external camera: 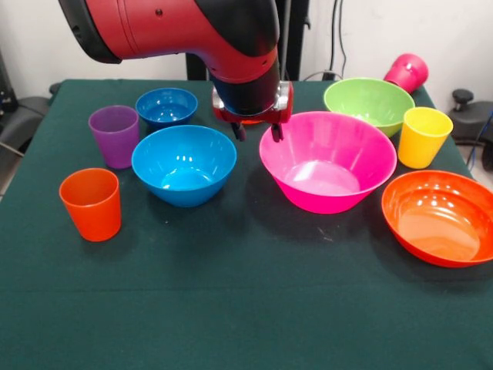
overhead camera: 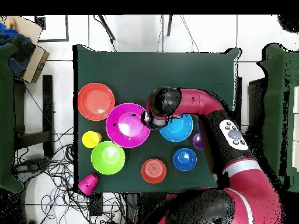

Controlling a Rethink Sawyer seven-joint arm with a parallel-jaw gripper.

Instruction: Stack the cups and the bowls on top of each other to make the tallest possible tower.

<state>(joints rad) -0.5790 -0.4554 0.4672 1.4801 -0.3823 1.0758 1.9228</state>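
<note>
My gripper point(external camera: 257, 132) is open and empty, hanging low between the medium blue bowl point(external camera: 184, 163) and the very large pink bowl point(external camera: 327, 160), by the pink bowl's rim point(overhead camera: 127, 124). Every cup and bowl stands apart on the table. A purple cup point(external camera: 115, 135) and an orange cup point(external camera: 92, 203) are left of the blue bowl, with the small blue bowl point(external camera: 166, 105) behind. The lime green bowl point(external camera: 368, 104), yellow cup point(external camera: 423, 136) and large orange bowl point(external camera: 439, 217) are on the right. The magenta cup point(external camera: 407, 72) lies tipped at the far right corner. The small orange bowl point(overhead camera: 153, 170) shows only overhead.
The green cloth table point(external camera: 246, 308) has bare room along the edge opposite the robot. My arm point(overhead camera: 198, 108) reaches over the medium blue bowl and hides the orange cup in the overhead view. Cables and boxes lie on the floor beside the table.
</note>
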